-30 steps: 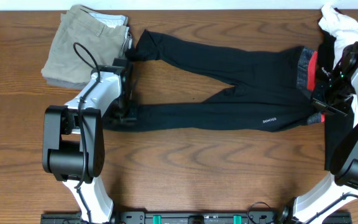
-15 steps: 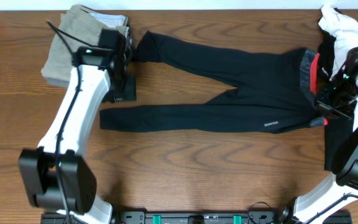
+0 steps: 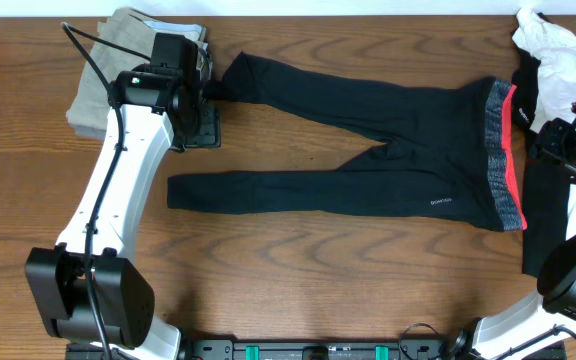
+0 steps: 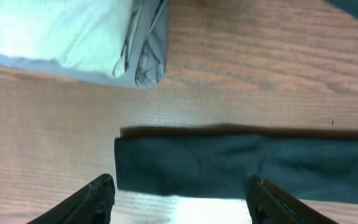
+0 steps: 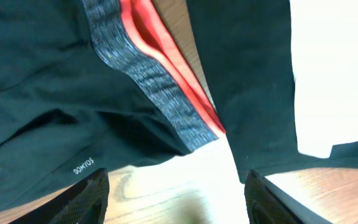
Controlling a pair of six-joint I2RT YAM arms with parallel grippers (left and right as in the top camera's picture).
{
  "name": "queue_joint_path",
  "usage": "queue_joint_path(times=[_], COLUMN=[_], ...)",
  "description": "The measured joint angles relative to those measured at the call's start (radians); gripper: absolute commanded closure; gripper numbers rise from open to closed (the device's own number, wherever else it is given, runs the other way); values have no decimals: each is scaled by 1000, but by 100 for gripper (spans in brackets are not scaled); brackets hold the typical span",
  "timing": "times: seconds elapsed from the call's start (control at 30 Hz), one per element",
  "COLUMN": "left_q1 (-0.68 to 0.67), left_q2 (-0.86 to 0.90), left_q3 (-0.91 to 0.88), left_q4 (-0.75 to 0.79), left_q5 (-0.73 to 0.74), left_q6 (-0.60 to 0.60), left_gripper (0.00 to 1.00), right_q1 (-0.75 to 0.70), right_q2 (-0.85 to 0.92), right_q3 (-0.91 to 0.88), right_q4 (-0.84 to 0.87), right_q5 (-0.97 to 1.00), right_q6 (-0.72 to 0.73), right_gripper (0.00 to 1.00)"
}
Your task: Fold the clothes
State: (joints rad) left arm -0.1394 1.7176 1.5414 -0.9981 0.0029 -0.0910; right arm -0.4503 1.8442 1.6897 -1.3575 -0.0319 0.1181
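Note:
The clothes, long black leggings point(image 3: 368, 150), lie flat across the table, with both legs pointing left and the red-and-grey waistband point(image 3: 504, 150) at the right. My left gripper point(image 3: 203, 125) hovers open between the two leg ends. In the left wrist view, the lower leg's cuff point(image 4: 229, 168) lies just beyond the open left gripper point(image 4: 179, 196), which holds nothing. My right gripper point(image 3: 560, 150) is open just right of the waistband. The right wrist view shows the waistband point(image 5: 160, 81) and a small white logo point(image 5: 82, 167) beyond the empty right gripper point(image 5: 176, 190).
Folded khaki trousers point(image 3: 133, 65) lie at the back left, close to my left wrist. A white printed T-shirt point(image 3: 553, 50) sits at the back right. Another black cloth point(image 3: 543, 215) lies under my right arm, right of the waistband.
Both grippers have opened and let go of the leggings. My left arm rose and swung back from the lower leg's cuff. My right gripper drew right, off the waistband, which now lies flat.

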Motion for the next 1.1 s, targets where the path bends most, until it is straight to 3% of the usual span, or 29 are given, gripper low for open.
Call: queue_joint_path(times=[0.37,0.6,0.8,1.1], left_q1=[-10,-68,-126,-138], left_q2=[86,237,325,427], left_q3=[85,85,85,85], left_q4=[272,365,497,633], left_q5=[85,92,34,-105], left_q6=[77,269,428,519], left_gripper=[26,22,13,11], right_q1=[99,154,158,160], right_q2=[0,0,0,0], right_q3=[43,43,44,44], right_q4=[128,139,111,105], right_q5=[-155,-171,-175,-175], right_q6=[-87,-95,-97,-97], right_gripper=[31,31,31,31])
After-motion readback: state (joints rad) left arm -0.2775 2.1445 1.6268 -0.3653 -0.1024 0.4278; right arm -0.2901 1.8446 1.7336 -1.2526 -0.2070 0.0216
